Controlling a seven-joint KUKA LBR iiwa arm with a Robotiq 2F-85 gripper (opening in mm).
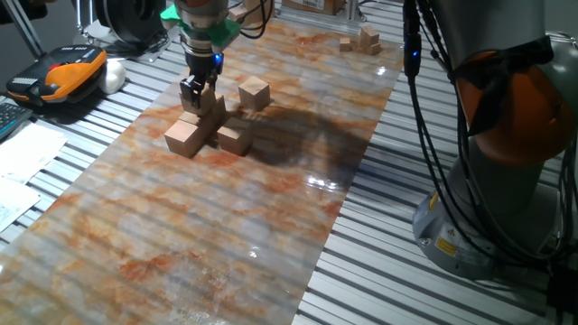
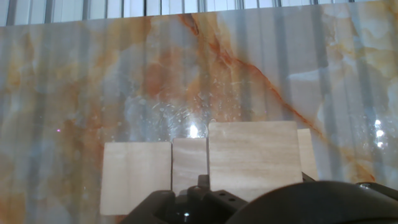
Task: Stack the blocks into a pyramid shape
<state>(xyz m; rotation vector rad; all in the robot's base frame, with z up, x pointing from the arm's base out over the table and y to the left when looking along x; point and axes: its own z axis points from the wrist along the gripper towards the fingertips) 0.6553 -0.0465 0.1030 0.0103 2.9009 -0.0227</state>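
**A:** Marbled orange-and-grey sheeting (image 1: 271, 226) covers the ribbed metal table, and the black two-finger gripper (image 1: 196, 97) hangs low over a cluster of plain light-tan wooden cubes (image 1: 209, 126). Where do the blocks stand relative to that cluster?

**B:** One tan wooden cube (image 1: 254, 91) sits apart, just behind and to the right of the cluster. The nearest cluster cube (image 1: 184, 136) is at its front left, another (image 1: 235, 137) at its front right. Directly under the gripper there seems to be a cube resting on others. In the hand view a larger-looking, so higher, cube (image 2: 254, 157) sits above a row of lower ones (image 2: 135, 175).

**A:** Is the gripper holding that upper cube?

**B:** Yes. Its fingers straddle the raised cube in the fixed view and press on it.

**A:** So which step is this?

**B:** I judge it to be building the second layer on a base row. Some cubes are not yet in place, so the pyramid is partly built.

**A:** And next?

**B:** Probably releasing the upper cube and a straight lift clear of the cluster without nudging the row, then fetching the lone cube behind it.

**A:** And the small wooden pieces (image 1: 361, 41) far behind?

**B:** Not part of it.
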